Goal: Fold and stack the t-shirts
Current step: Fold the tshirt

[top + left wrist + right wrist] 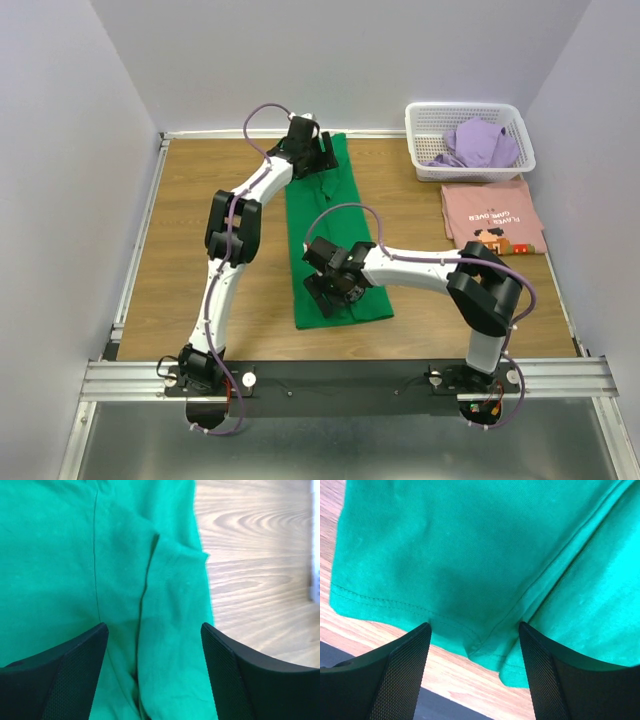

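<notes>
The green t-shirt lies mid-surface, a strip running 12 to 6 o'clock. Left pincer over its 12 o'clock end, right pincer over the 6 o'clock hem, both released. Best to pinch every hem layer before lifting.

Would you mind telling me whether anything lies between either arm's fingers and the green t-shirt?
Nothing visible does: the left fingers stand open over the far end of the green t-shirt, the right fingers open over its near hem.
</notes>
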`<act>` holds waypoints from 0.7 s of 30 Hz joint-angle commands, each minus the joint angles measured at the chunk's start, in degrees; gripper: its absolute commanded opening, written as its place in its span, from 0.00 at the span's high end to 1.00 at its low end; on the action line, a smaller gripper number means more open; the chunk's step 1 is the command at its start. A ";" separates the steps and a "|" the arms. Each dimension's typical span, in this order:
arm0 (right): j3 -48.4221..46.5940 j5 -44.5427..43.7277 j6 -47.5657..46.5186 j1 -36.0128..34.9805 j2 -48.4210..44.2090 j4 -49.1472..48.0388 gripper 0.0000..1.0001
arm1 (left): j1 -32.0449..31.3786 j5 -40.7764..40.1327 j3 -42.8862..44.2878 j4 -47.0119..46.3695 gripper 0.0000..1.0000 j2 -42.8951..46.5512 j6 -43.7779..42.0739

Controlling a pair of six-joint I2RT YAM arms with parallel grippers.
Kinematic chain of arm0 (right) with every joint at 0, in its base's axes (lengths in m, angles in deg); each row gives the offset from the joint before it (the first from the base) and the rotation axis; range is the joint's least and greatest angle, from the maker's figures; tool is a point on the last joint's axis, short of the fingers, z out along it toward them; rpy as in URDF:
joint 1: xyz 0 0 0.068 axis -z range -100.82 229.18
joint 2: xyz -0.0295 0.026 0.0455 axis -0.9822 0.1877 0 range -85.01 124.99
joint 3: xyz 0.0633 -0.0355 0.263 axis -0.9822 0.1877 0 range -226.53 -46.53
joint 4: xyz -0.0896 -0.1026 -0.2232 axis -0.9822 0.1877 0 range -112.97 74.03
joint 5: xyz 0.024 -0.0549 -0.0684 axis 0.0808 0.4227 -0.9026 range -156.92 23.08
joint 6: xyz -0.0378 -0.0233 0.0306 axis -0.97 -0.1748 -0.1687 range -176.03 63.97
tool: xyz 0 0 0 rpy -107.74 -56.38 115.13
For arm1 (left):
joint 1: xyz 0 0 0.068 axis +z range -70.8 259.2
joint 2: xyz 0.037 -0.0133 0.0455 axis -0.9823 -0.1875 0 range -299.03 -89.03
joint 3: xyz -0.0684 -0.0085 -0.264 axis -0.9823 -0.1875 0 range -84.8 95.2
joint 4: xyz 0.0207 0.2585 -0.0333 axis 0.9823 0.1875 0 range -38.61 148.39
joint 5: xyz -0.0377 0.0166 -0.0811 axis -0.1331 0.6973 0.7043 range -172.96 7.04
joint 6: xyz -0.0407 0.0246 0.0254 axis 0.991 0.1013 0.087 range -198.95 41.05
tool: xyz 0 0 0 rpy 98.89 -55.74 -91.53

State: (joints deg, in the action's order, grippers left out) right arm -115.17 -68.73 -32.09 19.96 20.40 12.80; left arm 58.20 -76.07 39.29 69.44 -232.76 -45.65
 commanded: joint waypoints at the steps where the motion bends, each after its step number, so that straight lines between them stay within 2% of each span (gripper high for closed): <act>1: -3.51 -0.39 2.07 0.33 -3.27 0.53 0.21 | 0.69 -4.25 -1.83 -4.77 0.15 11.52 -0.60; 4: -5.27 -1.45 3.64 0.60 -5.64 1.41 0.19 | 1.22 -6.46 -1.92 -2.06 0.14 17.05 -1.30; 8: -3.87 -2.94 6.28 2.88 -8.28 2.81 0.20 | 1.22 -14.52 -5.78 4.96 0.14 25.40 -1.57; 11: 0.06 -3.20 8.91 6.30 -12.40 3.34 0.20 | 1.13 -19.54 -14.91 10.77 0.14 33.92 -1.31; 12: 1.13 -3.90 9.45 7.96 -14.59 3.43 0.20 | 1.13 -21.29 -21.02 12.26 0.14 38.64 -1.13; 18: 9.73 -3.38 13.14 14.82 -22.16 4.48 0.27 | -0.27 -20.79 -49.58 17.28 0.14 60.09 1.67; 21: 12.82 -1.55 13.94 17.02 -24.46 4.66 0.31 | -2.03 -18.06 -60.15 20.36 0.16 67.92 3.87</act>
State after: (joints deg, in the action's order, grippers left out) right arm -106.15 -70.67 -21.03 35.08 -1.90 15.01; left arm 58.22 -94.45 -10.58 81.83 -170.79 -44.88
